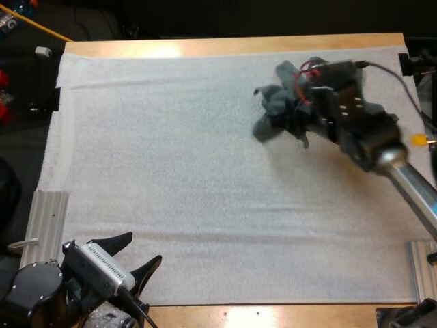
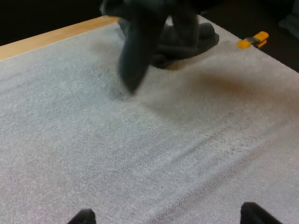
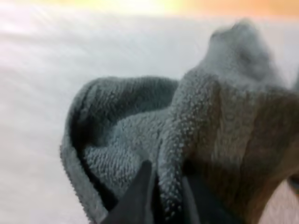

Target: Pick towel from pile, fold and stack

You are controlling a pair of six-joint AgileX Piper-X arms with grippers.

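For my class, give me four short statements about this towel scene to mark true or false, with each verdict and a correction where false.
1. The right gripper is shut on the towel. True.
2. The left gripper holds a second towel. False: its fingers stand apart with nothing between them, over the near edge of the mat.
3. The towel lies folded flat in the middle of the mat. False: it is crumpled, at the mat's far right part.
4. The left gripper is well apart from the towel. True.
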